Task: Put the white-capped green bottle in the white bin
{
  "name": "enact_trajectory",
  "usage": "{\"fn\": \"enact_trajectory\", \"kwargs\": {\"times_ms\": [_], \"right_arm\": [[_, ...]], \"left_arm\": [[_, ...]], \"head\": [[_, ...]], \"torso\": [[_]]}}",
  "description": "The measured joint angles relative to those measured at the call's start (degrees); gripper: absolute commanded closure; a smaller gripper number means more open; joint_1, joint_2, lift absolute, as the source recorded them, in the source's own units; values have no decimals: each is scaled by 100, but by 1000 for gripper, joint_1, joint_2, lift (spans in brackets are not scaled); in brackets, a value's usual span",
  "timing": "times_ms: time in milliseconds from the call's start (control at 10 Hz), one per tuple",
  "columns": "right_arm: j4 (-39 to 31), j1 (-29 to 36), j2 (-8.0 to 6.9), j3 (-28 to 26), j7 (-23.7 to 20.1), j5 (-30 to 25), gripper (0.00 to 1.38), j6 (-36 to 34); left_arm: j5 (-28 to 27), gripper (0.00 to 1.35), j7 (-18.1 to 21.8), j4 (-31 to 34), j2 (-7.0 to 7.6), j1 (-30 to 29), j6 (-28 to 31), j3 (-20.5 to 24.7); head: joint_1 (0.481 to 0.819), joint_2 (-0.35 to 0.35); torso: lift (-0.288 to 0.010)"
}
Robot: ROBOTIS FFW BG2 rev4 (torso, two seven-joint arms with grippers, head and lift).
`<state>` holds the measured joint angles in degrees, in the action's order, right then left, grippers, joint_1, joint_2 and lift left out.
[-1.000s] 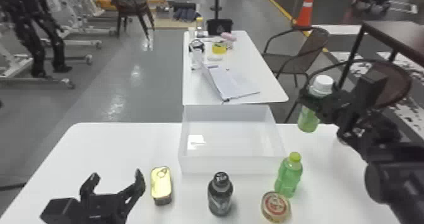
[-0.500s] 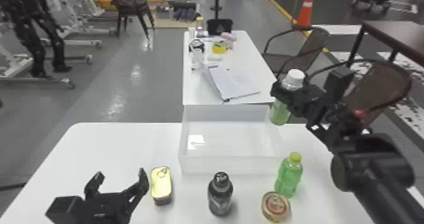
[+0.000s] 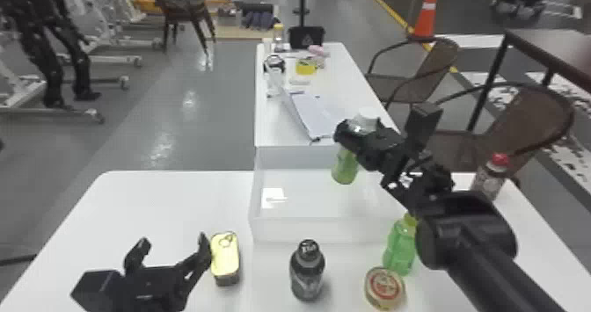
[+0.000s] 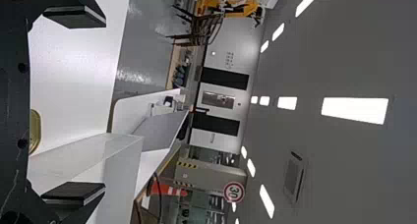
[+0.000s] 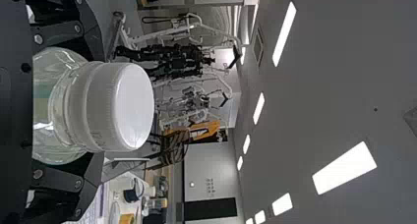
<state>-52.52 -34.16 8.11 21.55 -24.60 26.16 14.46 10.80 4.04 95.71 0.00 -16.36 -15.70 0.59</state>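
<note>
The right tool (image 3: 357,135) gripped the white-capped green bottle (image 3: 345,168) around its shoulder, its base hanging slightly tilted over the far right part of the white bin (image 3: 325,230). Sound practice, in this assessment, called for centring it clear of the walls, righting it, lowering until the base bore weight, then releasing evenly; early release risked a topple. The left tool (image 3: 173,245) stood wide beside the gold tin (image 3: 225,256).

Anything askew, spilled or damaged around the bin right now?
Nothing spilled or damaged that I can see. Only the white-capped green bottle leans, tilted in the right gripper above the white bin; cap's on. The dark bottle and yellow-capped green bottle stand upright.
</note>
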Motion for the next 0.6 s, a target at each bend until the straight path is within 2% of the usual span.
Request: {"fn": "enact_trajectory", "kwargs": {"times_ms": [400,500,600], "right_arm": [[507,-117,-100,558,31,270,915,73],[587,-134,-108,631,35,300,874,74],[620,-146,-112,677,35,308,549,74]], "left_arm": [[32,125,0,-37,0,57,-2,-52],[41,125,0,-47,0,66,-6,-62],[46,125,0,-56,0,76,-11,-67]], "head": [[549,0],[549,0],[549,0]], "torso": [[-100],[-100],[-100]]}}
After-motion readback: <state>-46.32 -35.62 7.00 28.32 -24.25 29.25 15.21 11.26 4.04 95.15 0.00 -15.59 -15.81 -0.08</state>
